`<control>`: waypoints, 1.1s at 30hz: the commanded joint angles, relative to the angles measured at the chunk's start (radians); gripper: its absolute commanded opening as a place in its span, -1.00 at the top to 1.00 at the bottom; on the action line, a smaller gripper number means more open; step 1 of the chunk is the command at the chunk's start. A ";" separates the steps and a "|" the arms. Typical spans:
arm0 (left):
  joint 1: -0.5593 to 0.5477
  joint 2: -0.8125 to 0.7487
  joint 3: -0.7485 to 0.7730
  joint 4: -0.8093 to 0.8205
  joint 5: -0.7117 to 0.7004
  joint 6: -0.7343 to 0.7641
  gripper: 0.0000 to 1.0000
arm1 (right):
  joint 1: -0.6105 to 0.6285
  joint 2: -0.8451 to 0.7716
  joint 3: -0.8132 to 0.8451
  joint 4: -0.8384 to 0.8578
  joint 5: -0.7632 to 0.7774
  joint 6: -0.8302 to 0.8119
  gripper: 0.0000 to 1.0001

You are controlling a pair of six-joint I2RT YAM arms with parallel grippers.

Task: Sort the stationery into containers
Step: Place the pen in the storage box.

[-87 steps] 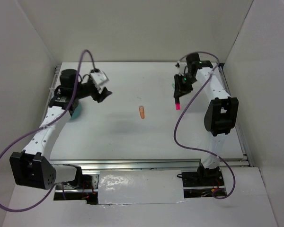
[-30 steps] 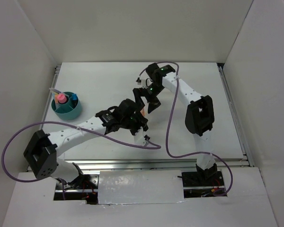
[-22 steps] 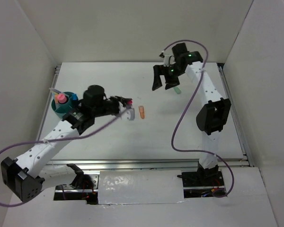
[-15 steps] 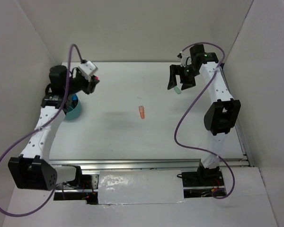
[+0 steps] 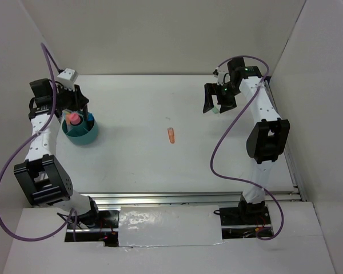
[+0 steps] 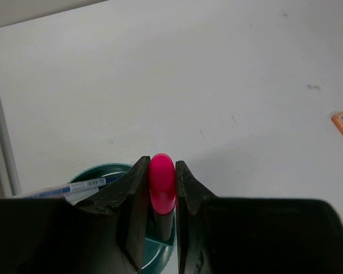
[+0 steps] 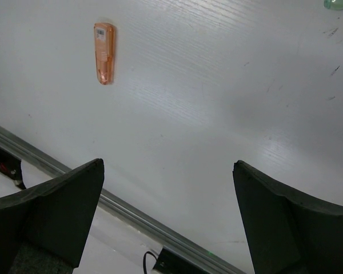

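An orange marker (image 5: 171, 135) lies flat on the table well right of the tub (image 5: 87, 140), untouched; being small and low, it may skid away at pickup. At the tub the left gripper (image 6: 160, 166) is clamped narrowly on a pink marker (image 6: 162, 188), upright and close to the rim, so a release there may, in my judgement, catch rim or divider and tip it out, or jostle the blue pen (image 6: 68, 188) inside. Farther back, far right of the tub, the right gripper (image 5: 216, 101) stands wide and empty near a pale green piece (image 5: 215, 111), which a misaligned closure could flick away.
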State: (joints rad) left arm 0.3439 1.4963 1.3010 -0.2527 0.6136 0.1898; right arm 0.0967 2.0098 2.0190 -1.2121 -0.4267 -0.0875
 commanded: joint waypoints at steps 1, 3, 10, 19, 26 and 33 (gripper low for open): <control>0.023 0.002 -0.012 0.038 0.054 0.051 1.00 | 0.000 -0.059 -0.003 0.014 0.014 -0.012 -1.00; 0.026 0.012 -0.023 0.047 0.058 0.065 1.00 | 0.001 -0.059 -0.003 0.017 0.019 -0.012 -1.00; 0.037 0.030 -0.101 0.154 0.089 0.068 0.99 | 0.009 -0.052 -0.009 0.017 0.029 -0.014 -1.00; 0.037 0.073 -0.134 0.242 0.078 0.031 0.86 | 0.014 -0.048 -0.022 0.014 0.052 -0.024 -1.00; 0.035 0.097 -0.121 0.256 0.064 0.042 0.43 | 0.009 -0.036 -0.016 0.043 0.126 -0.023 -0.96; 0.044 0.056 -0.118 0.188 0.066 0.042 0.05 | -0.028 0.015 -0.014 0.117 0.236 -0.024 -0.73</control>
State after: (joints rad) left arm 0.3767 1.5864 1.1683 -0.0647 0.6582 0.2329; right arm 0.0917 2.0094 2.0010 -1.1824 -0.2665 -0.1036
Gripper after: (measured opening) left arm 0.466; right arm 0.881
